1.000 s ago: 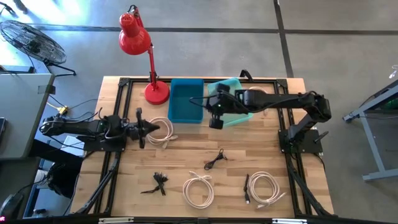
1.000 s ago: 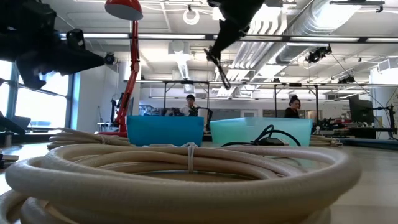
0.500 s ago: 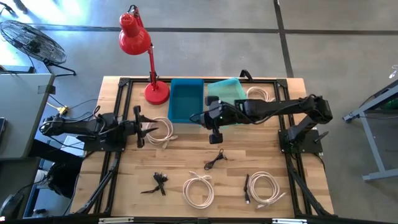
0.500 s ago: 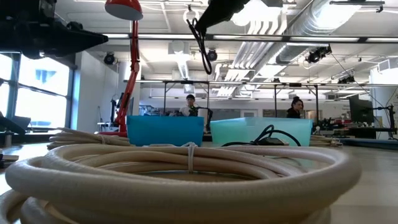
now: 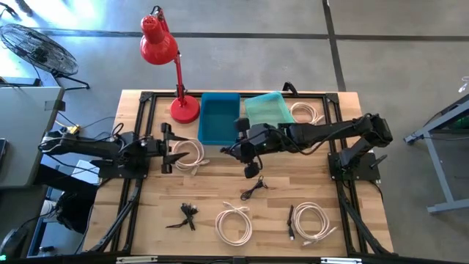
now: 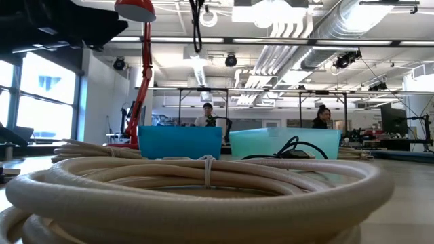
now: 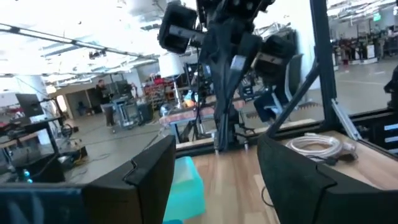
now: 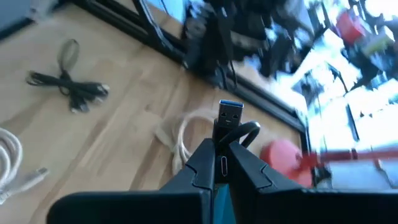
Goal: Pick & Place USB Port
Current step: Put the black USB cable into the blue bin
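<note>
Right gripper (image 8: pixel 222 163), closed on a black USB cable (image 8: pixel 229 119) with its plug protruding past the fingertips, hangs above the table (image 5: pixel 308 183) just beside the blue bin (image 5: pixel 218 119), while the left gripper (image 5: pixel 178 149), jaws apart, hovers over a white cable coil (image 5: pixel 192 154).

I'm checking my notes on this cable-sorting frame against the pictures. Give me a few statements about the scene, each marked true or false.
1. The right gripper is shut on a black USB cable. True.
2. The left gripper holds a white cable. False: its fingers are apart and hold nothing.
3. The red lamp stands beside the blue bin. True.
4. The blue bin is full of cables. False: in the high view it looks empty.
5. White cable coils lie on the table. True.
</note>
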